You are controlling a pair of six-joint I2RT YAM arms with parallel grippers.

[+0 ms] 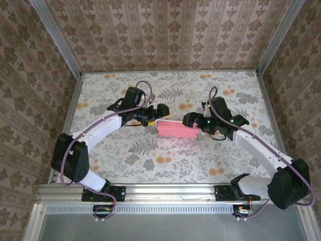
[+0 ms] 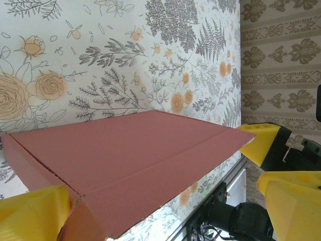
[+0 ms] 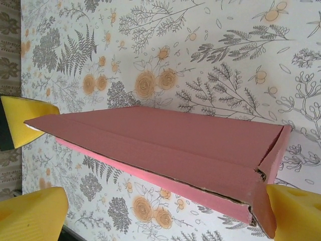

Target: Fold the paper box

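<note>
1. Both arms start at the near desk (image 1: 165, 168) edge, elbows out, forearms angling inward.
2. Mid-desk lies the box (image 1: 175, 129), long axis left-right.
3. At its ends sit the left tool (image 1: 156, 116) and right tool (image 1: 193, 123), equally near, each spread wide and straddling an end.

Paper box (image 1: 176, 129): pink card, a rectangle with its walls standing up, lengthwise left-to-right, centre of table (image 1: 125, 165); one end seam gaping.
</note>
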